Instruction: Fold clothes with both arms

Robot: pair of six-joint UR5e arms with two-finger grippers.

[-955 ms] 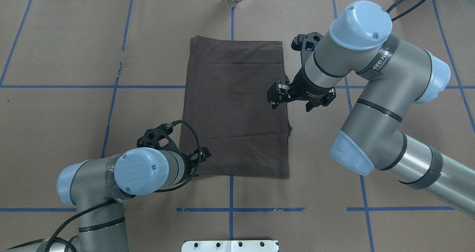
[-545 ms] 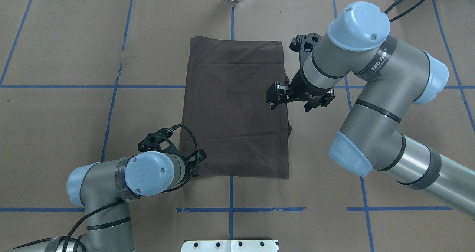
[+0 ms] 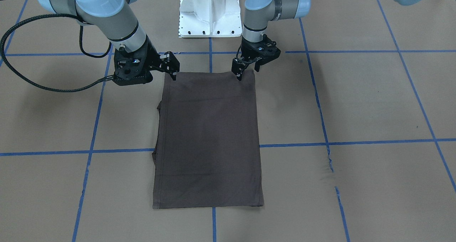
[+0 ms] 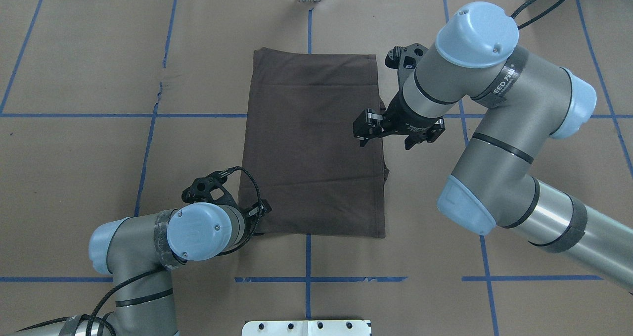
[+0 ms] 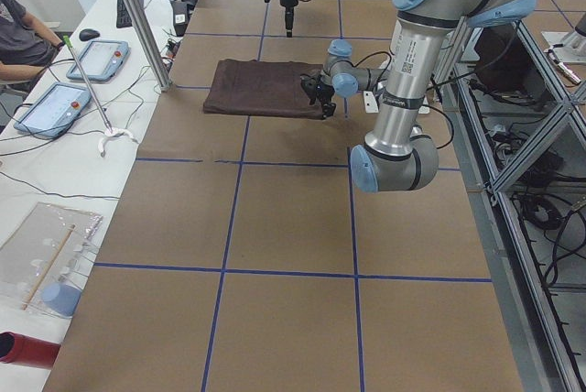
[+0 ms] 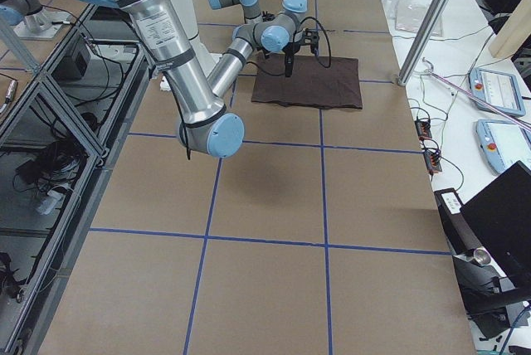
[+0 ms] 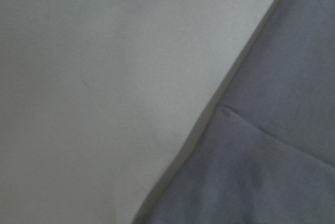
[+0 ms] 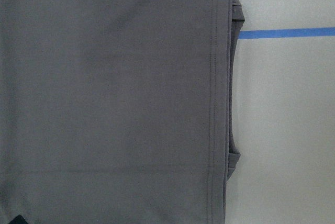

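The dark grey-brown T-shirt lies flat on the brown table, folded into a tall rectangle, collar and lettering hidden. It also shows in the front view. My left gripper is low at the shirt's near-left corner, jaws apart, holding nothing; in the front view one fingertip is at the hem. The left wrist view shows the cloth's edge and bare table close up. My right gripper hovers open over the shirt's right edge, where sleeve folds stick out.
Blue tape lines grid the brown paper. One tape line has a gap left of the shirt. The white pedestal stands at the robot's edge. An operator sits beyond the far side with tablets.
My left arm has lowered toward the table, and its gripper has shifted slightly left at the shirt's near-left corner. My right gripper has barely moved. The shirt is unchanged.
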